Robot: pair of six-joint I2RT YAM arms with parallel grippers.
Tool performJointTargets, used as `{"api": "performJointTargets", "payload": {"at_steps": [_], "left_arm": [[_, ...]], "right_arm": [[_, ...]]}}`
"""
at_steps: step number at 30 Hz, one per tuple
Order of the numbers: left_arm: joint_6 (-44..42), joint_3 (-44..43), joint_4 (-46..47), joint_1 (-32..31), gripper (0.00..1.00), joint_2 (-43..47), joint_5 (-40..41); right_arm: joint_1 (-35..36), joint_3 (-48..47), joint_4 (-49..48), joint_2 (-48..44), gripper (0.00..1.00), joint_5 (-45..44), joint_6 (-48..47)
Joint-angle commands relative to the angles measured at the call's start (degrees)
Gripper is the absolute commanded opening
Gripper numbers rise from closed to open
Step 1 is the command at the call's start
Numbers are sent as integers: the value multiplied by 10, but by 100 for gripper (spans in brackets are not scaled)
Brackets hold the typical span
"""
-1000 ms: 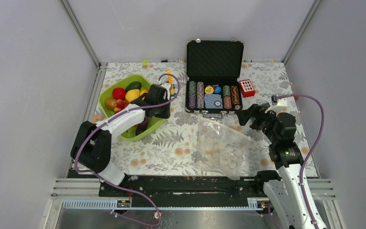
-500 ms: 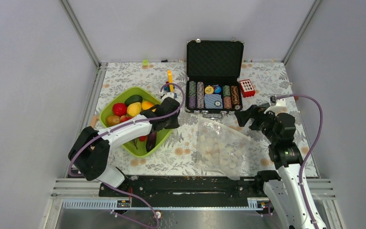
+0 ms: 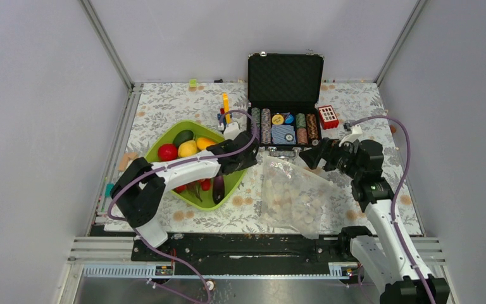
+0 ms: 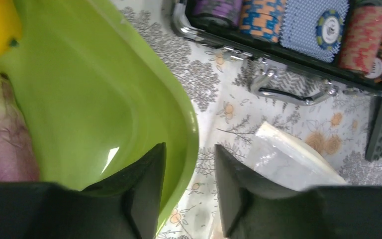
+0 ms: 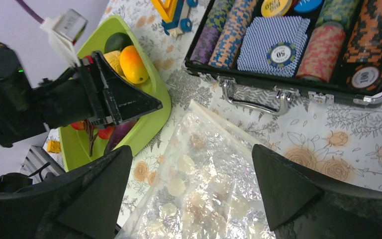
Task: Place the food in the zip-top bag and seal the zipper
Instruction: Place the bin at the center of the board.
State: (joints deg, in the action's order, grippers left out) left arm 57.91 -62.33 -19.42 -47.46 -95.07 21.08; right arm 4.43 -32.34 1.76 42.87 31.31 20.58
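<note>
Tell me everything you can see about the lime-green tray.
The lime-green tray is a glossy, plastic-looking dish with rounded corners and a curled rim, lying flat and skewed on the floral tablecloth, left of the black case. It holds the toy food: red, yellow, orange, dark green, purple pieces. The left gripper straddles its case-side rim, jaws open, one finger inside.
</note>
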Motion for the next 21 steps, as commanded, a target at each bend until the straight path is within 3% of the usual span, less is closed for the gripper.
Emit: {"api": "performJointTargets", "payload": {"at_steps": [1, 7, 8, 11, 16, 21], "left_arm": [[65, -33, 46, -9, 57, 8, 22], [44, -17, 48, -10, 96, 53, 13], [32, -13, 56, -12, 98, 68, 5], [-29, 10, 73, -24, 99, 127, -10], [-86, 99, 59, -30, 99, 261, 41], [-129, 203, 100, -30, 99, 387, 1]], "right_arm": [[5, -18, -21, 30, 98, 9, -8], [37, -52, 52, 101, 98, -38, -49], [49, -61, 64, 119, 98, -51, -61], [81, -96, 110, 176, 98, -82, -95], [112, -140, 151, 264, 98, -98, -126], [149, -183, 195, 337, 98, -106, -171]]}}
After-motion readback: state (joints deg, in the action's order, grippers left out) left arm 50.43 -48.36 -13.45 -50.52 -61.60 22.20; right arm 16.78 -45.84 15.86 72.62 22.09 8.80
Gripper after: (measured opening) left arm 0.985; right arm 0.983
